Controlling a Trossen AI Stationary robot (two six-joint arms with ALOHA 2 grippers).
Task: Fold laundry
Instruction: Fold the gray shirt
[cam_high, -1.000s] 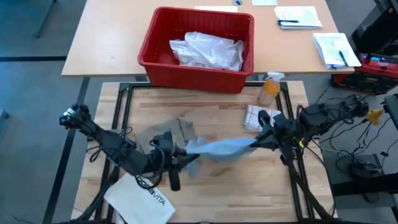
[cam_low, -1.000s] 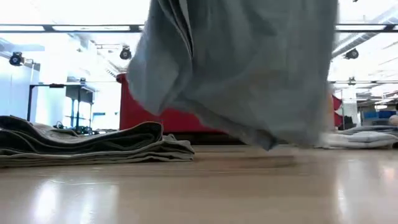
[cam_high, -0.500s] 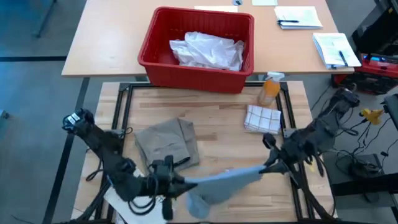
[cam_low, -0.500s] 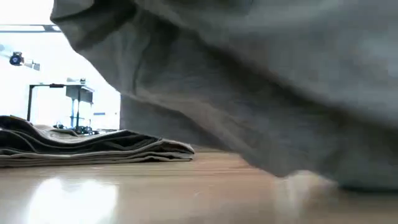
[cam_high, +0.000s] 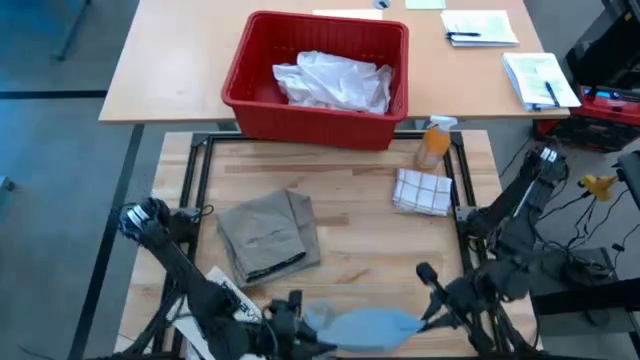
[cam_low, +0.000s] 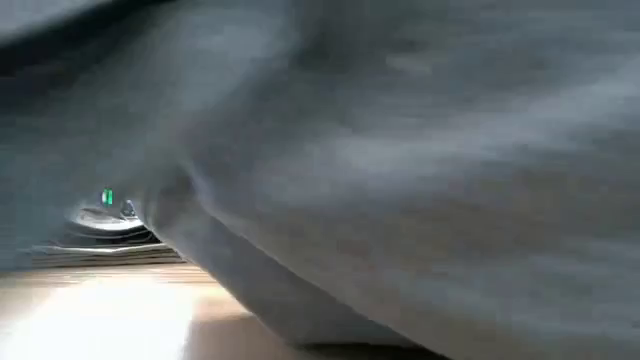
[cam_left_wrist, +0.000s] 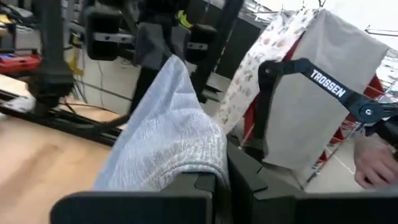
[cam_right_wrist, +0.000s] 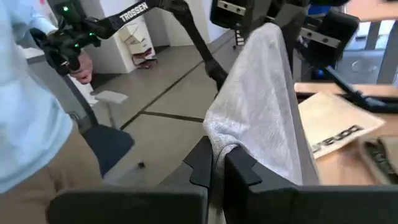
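Note:
The grey T-shirt (cam_high: 362, 325) hangs stretched between my two grippers at the table's near edge and fills the low view (cam_low: 400, 150). My left gripper (cam_high: 300, 326) is shut on its left end, and my right gripper (cam_high: 425, 312) is shut on its right end. A folded khaki-tan piece (cam_high: 268, 236) lies flat on the table's left half. The white shirt (cam_high: 335, 80) lies crumpled in the red basket (cam_high: 250, 95) beyond the far edge. My left gripper pinches a bunched fold of the T-shirt's left end (cam_left_wrist: 208, 163) between its two fingers, coming level from the table's left. The cloth runs from there to the other gripper. My right gripper pinches a bunched fold of the right end (cam_right_wrist: 225, 138) between its two fingers, level from the right. The cloth runs away from it in a narrow band.
A checked cloth (cam_high: 421, 191) and an orange spray bottle (cam_high: 433, 145) are at the far right of the table. The white printed bag (cam_high: 228, 296) lies under my left arm at the near left. A person stands beyond the near edge (cam_right_wrist: 28, 118).
Both grippers have moved from the table's middle toward its near edge, carrying the grey T-shirt between them. The shirt has come close in front of the low camera and now hides most of the table there.

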